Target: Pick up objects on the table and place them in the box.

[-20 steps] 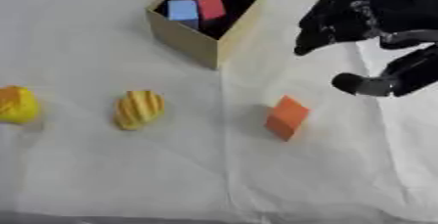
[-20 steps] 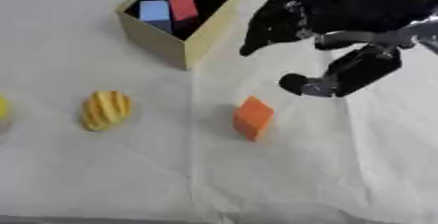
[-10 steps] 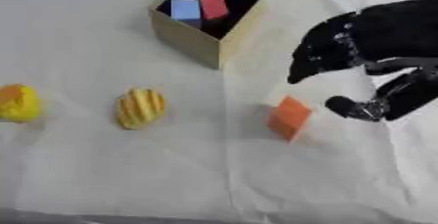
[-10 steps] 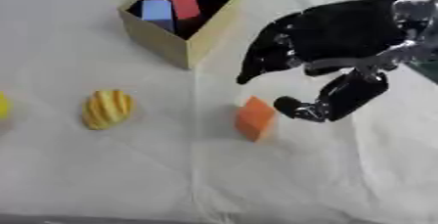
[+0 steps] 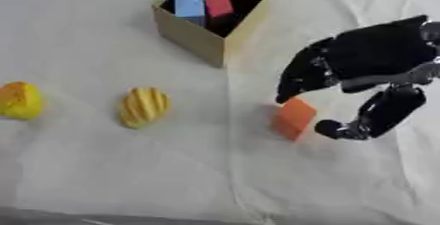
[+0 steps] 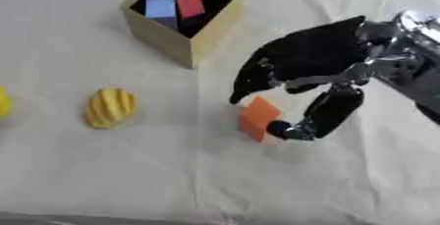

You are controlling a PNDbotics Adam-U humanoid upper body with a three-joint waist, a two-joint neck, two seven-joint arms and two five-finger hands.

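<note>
The right hand (image 5: 365, 67) brackets the orange block (image 5: 295, 118), fingers (image 5: 292, 89) and thumb apart, not clamped. Two yellow objects (image 5: 144, 106) lie left; the box (image 5: 193, 35) holds blue and red blocks.

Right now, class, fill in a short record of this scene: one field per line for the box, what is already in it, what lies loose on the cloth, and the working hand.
box: open-topped tan box, far side of the cloth
in box: blue block and red block, side by side
loose, centre: orange block, tilted
loose, left: ridged yellow object; yellow-orange object at the left edge
right hand: right hand above the orange block, fingers and thumb spread on either side, not closed on it
left hand: not in view
</note>
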